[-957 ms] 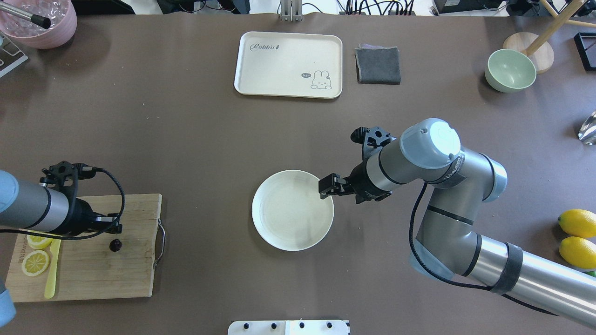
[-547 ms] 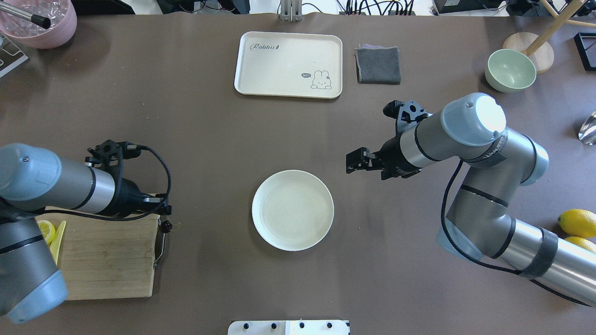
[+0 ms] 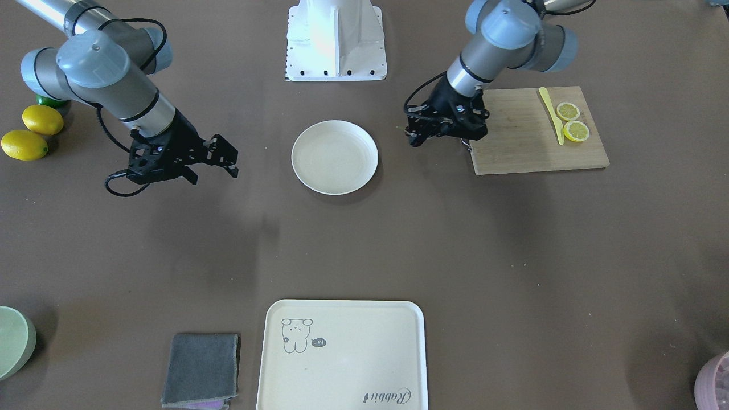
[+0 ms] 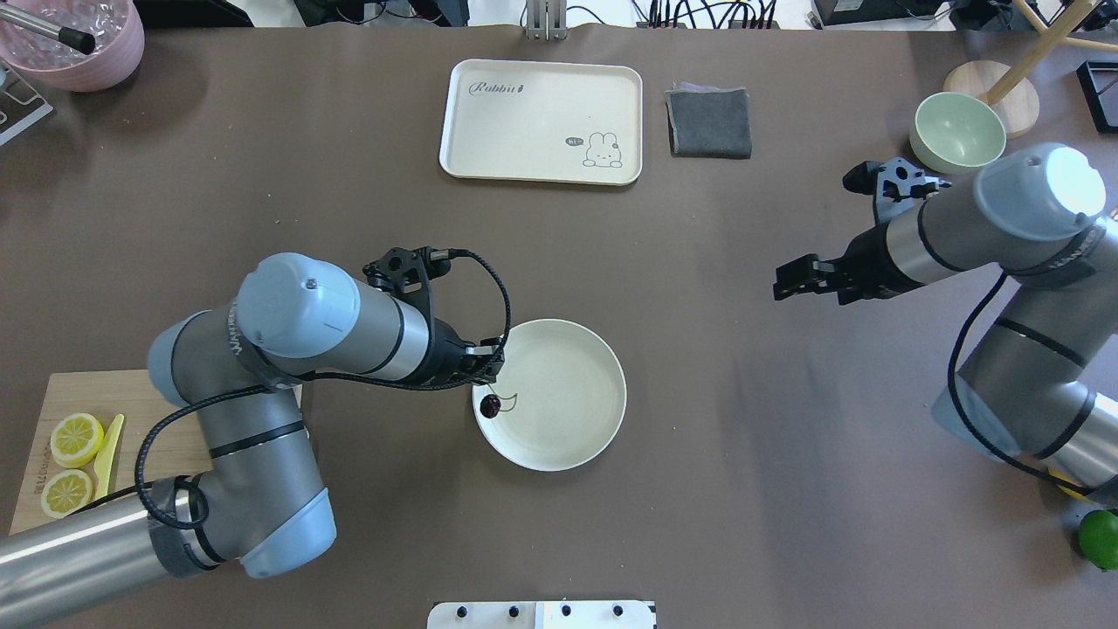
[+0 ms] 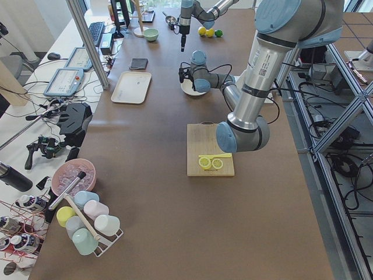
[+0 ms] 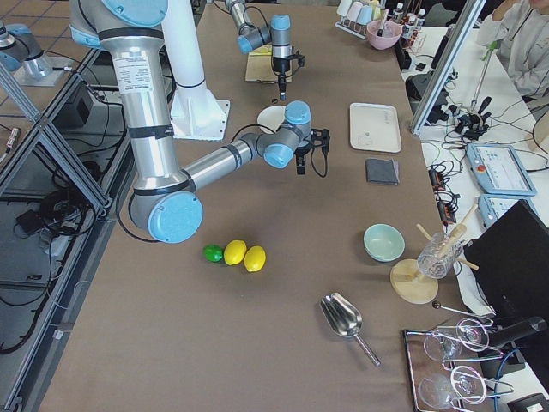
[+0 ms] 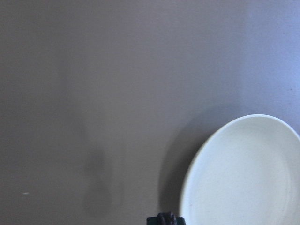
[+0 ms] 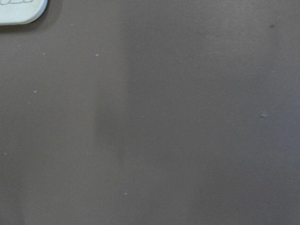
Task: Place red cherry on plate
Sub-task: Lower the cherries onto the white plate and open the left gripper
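Observation:
The red cherry [image 4: 491, 404], tiny and dark with a thin stem, hangs just over the left inner rim of the round cream plate [image 4: 568, 437]. My left gripper [image 4: 487, 377] is directly above it, shut on the red cherry. In the left wrist view the plate [image 7: 248, 178] fills the lower right, and a dark bit of the cherry [image 7: 165, 218] peeks in at the bottom edge. My right gripper [image 4: 780, 284] hovers open and empty far to the plate's right; in the front view the right gripper [image 3: 228, 156] has its fingers spread. The right wrist view shows brown table and a corner of the tray.
A wooden cutting board [image 4: 87, 389] with lemon slices [image 4: 74, 437] and a yellow knife [image 4: 109, 445] lies at the left. At the back are a cream tray [image 4: 541, 122], a grey cloth [image 4: 709, 122] and a green bowl [image 4: 957, 131]. Lemons [image 3: 34, 131] lie beside the right arm.
My left arm has carried the cherry rightward from the cutting board to the plate's left rim. My right arm has pulled back from the plate, farther right and toward the back.

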Robot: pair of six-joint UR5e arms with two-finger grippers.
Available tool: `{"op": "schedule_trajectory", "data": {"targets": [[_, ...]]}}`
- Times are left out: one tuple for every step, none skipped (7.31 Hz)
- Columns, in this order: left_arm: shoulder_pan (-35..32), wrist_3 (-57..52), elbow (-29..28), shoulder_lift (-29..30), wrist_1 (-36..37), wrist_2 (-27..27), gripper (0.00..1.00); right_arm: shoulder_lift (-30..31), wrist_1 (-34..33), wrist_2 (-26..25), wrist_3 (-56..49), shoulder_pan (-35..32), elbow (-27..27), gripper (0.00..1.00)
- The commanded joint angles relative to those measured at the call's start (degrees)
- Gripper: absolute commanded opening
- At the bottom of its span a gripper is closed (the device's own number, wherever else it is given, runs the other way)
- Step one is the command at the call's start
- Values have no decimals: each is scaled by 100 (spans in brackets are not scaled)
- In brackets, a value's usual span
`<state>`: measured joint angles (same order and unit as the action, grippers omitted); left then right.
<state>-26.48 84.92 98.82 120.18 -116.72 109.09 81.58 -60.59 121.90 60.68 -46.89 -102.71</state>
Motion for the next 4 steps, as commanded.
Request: {"op": "schedule_trajectory", "data": {"targets": [[203, 51, -441, 504, 8, -298, 0, 489, 12, 298, -809, -504, -39, 100], [283, 69, -486, 558, 8, -431, 0, 551, 12, 290, -820, -523, -82, 100], [284, 78, -486, 602, 8, -432, 15, 578, 12, 290, -829, -523, -83, 100], [284, 69, -495, 585, 8, -432, 52, 622, 12, 290, -829, -523, -135, 100]]}}
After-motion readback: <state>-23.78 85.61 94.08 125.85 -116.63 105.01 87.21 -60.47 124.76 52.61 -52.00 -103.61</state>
